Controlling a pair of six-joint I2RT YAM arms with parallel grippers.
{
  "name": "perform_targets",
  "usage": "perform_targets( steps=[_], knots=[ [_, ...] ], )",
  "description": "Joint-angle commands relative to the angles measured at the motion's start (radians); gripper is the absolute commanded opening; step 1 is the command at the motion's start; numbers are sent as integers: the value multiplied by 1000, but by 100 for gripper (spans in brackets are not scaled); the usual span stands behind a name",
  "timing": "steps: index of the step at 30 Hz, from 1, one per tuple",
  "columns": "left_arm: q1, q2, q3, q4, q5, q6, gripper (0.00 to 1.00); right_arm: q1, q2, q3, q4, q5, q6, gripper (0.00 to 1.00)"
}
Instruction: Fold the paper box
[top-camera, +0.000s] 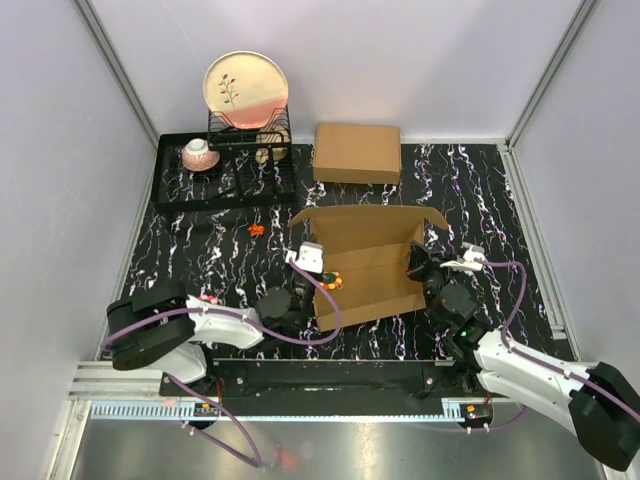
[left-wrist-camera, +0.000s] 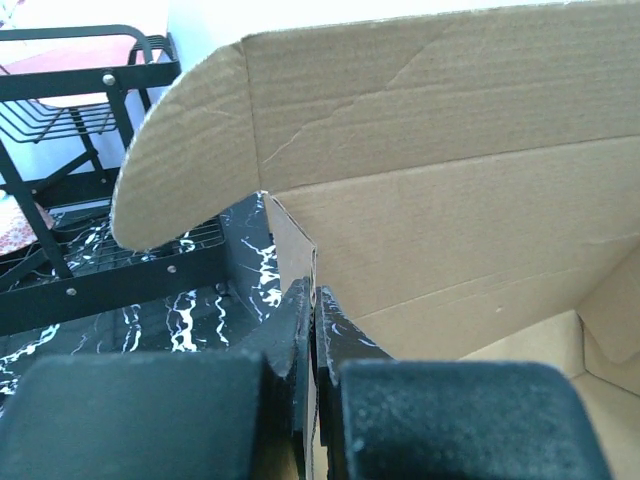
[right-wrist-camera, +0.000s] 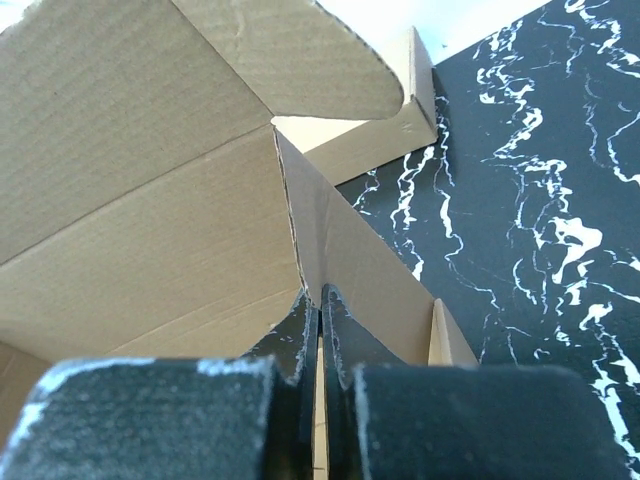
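The paper box (top-camera: 368, 262) is a brown cardboard mailer, partly folded, in the middle of the table with its lid standing up at the back. My left gripper (top-camera: 305, 285) is shut on the box's left side wall (left-wrist-camera: 295, 250); the wall's edge sits between the fingers (left-wrist-camera: 340, 330). My right gripper (top-camera: 425, 278) is shut on the box's right side wall (right-wrist-camera: 360, 260); its fingers (right-wrist-camera: 290, 335) pinch the cardboard edge. The lid's rounded tabs show in the left wrist view (left-wrist-camera: 190, 150) and in the right wrist view (right-wrist-camera: 320, 60).
A second, made-up brown cardboard box (top-camera: 357, 152) lies at the back. A black dish rack (top-camera: 225, 165) holds a plate (top-camera: 246, 88) and a bowl (top-camera: 199, 153) at the back left. A small orange object (top-camera: 256, 229) lies left of the box.
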Motion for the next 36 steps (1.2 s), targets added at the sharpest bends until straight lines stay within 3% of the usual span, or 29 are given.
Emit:
perform_targets(
  steps=[1, 10, 18, 27, 33, 36],
  knots=[
    [52, -37, 20, 313, 96, -55, 0, 47, 119, -20, -74, -130, 42, 0],
    [208, -129, -79, 313, 171, -177, 0, 78, 419, 57, 176, -153, 25, 0],
    [314, -199, -118, 301, 283, -252, 0, 125, 512, 62, 264, -127, 17, 0],
    [314, -328, -144, 89, 320, -551, 6, 127, 400, 91, 147, -108, -55, 0],
    [316, -436, -63, -139, 303, -534, 6, 127, 383, 91, 132, -107, -64, 0],
    [334, -466, 0, -337, 291, -522, 6, 127, 380, 91, 130, -105, -70, 0]
  ],
)
